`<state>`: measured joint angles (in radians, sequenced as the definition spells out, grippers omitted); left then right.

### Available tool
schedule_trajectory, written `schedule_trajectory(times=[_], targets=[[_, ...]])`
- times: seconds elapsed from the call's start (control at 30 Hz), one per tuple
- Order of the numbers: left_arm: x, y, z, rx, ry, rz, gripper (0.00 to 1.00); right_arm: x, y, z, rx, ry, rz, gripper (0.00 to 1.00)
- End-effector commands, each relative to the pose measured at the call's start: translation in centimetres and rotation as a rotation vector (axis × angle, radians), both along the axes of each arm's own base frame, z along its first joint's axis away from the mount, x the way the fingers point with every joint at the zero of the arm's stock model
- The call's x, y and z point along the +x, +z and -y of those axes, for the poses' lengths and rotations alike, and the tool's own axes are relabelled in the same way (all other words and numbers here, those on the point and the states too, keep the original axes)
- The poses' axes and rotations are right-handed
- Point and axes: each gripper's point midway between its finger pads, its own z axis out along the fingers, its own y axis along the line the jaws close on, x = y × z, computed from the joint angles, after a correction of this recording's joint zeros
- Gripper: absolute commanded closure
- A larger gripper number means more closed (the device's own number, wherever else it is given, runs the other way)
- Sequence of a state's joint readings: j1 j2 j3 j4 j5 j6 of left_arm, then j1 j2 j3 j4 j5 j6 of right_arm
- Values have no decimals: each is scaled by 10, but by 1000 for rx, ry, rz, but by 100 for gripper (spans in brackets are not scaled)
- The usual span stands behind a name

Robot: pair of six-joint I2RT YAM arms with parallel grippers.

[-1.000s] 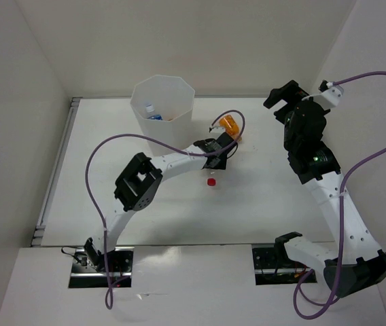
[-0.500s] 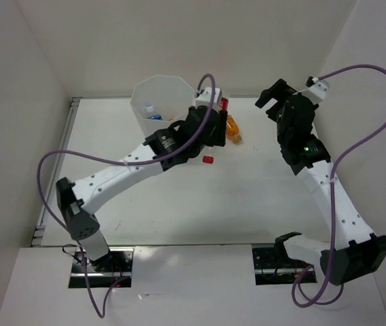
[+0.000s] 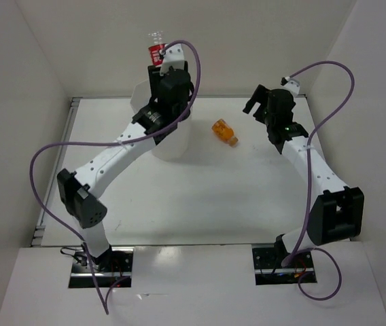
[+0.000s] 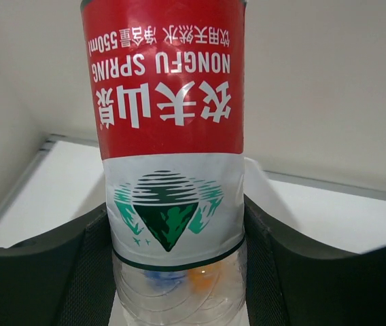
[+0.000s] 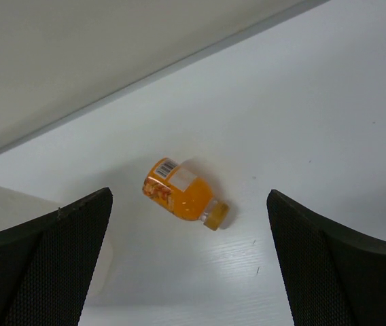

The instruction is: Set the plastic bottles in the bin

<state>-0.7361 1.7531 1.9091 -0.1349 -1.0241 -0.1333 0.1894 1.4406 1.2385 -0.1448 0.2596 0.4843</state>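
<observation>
NONGFU SPRING on red-label bottle

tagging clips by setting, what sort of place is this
Probably a robotics lab test cell: a white table boxed in by plain white walls, two cabled robot arms bolted at its near edge, and props such as a white bin and an orange bottle.

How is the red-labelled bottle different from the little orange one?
The red-labelled bottle is clamped in the left gripper, raised by the bin; the orange bottle lies on its side on the table, untouched. The red-labelled bottle is clear with a red wrap; the orange bottle is stubby and orange. Both are small and outside the bin.
</observation>
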Motion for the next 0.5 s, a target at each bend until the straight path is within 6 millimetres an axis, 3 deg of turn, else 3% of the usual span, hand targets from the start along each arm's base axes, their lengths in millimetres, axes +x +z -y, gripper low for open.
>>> schedule_trajectory(times=[0.0, 0.1, 0.13, 0.23, 0.37, 0.43, 0.47], targets=[[44, 3, -59, -39, 157, 47, 36, 9, 30, -6, -6, 39, 84, 0], [72, -16, -59, -12, 143, 49, 36, 10, 26, -4, -20, 33, 74, 0], [77, -13, -53, -21, 119, 62, 34, 10, 26, -4, -20, 33, 74, 0], [90, -29, -52, -45, 96, 32, 27, 13, 24, -4, -38, 38, 75, 0], [89, -34, -55, -44, 85, -2, 1, 15, 14, -10, -77, 95, 51, 0], [79, -26, -46, -52, 53, -2, 1, 21, 13, -22, -84, 166, 63, 0], [79, -34, -42, -34, 22, -36, 1, 27, 7, -27, -112, 207, 57, 0]])
